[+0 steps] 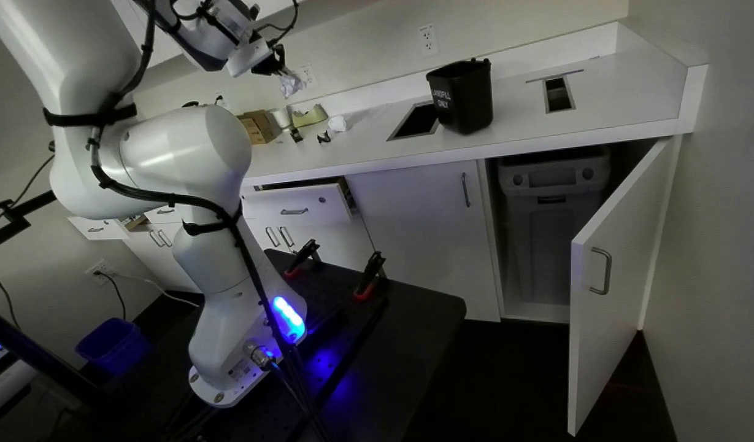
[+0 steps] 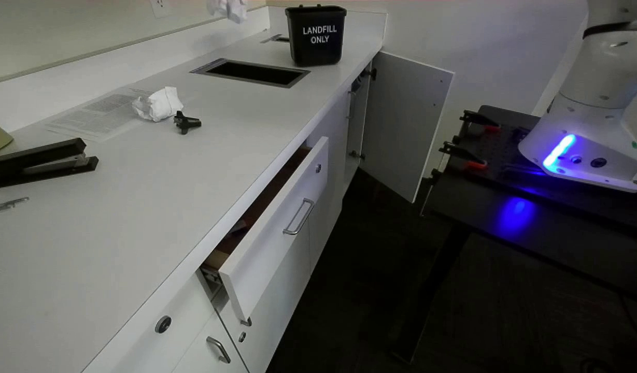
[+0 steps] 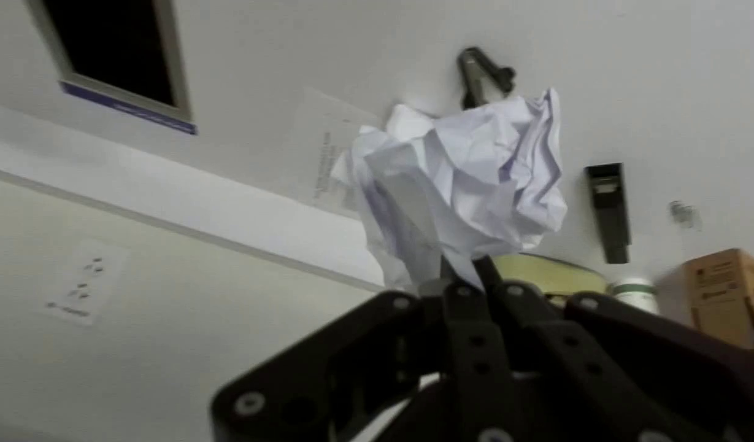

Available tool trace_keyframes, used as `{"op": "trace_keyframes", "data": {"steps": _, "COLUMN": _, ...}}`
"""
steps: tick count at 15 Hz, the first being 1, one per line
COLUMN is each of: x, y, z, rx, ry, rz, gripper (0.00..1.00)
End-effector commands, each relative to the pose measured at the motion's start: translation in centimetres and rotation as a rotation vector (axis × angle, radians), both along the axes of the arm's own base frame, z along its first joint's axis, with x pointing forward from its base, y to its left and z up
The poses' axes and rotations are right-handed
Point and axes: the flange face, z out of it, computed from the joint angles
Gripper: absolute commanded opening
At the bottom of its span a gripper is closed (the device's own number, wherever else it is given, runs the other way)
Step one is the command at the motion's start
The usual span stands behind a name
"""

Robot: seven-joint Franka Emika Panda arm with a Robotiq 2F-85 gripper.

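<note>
The gripper (image 3: 467, 270) pinches crumpled paper (image 3: 462, 178), its jaws all but together, aloft and apart from the landfill bin (image 2: 318, 46). I'd move slowly, high enough to clear that bin.

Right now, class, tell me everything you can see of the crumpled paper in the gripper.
The crumpled paper is an irregular white wad, sharply creased, with violet-tinged shaded folds. The gripper pinches its narrowed end between closed jaws; the rest bulges out freely. It hangs in the air above the counter, and nothing else seems to touch it.
</note>
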Motion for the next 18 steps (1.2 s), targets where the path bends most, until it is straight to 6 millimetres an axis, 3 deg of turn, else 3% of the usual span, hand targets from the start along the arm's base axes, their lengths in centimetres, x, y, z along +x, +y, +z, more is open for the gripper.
{"op": "trace_keyframes", "data": {"steps": 1, "x": -2.7, "y": -8.0, "z": 3.1, "rx": -0.028, "ry": -0.079, "rz": -0.189, "gripper": 0.00}}
{"op": "trace_keyframes", "data": {"steps": 3, "x": -3.6, "y": -11.8, "z": 3.9, "rx": -0.053, "ry": -0.112, "rz": -0.311, "gripper": 0.00}}
{"op": "trace_keyframes", "data": {"steps": 4, "x": -1.2, "y": -8.8, "z": 3.3, "rx": -0.046, "ry": -0.090, "rz": -0.227, "gripper": 0.01}}
{"op": "trace_keyframes", "data": {"steps": 6, "x": -2.4, "y": -11.3, "z": 4.0, "rx": -0.053, "ry": -0.106, "rz": -0.286, "gripper": 0.01}}
{"op": "trace_keyframes", "data": {"steps": 10, "x": -3.1, "y": -11.7, "z": 3.9, "rx": -0.054, "ry": -0.102, "rz": -0.287, "gripper": 0.00}}
{"op": "trace_keyframes", "data": {"steps": 11, "x": -2.4, "y": -12.4, "z": 4.5, "rx": -0.025, "ry": -0.108, "rz": -0.323, "gripper": 0.00}}
{"op": "trace_keyframes", "data": {"steps": 15, "x": 0.2, "y": -19.7, "z": 7.5, "rx": 0.128, "ry": -0.079, "rz": -0.526, "gripper": 0.00}}
{"op": "trace_keyframes", "data": {"steps": 18, "x": 2.2, "y": -26.9, "z": 9.2, "rx": 0.269, "ry": -0.050, "rz": -0.671, "gripper": 0.00}}
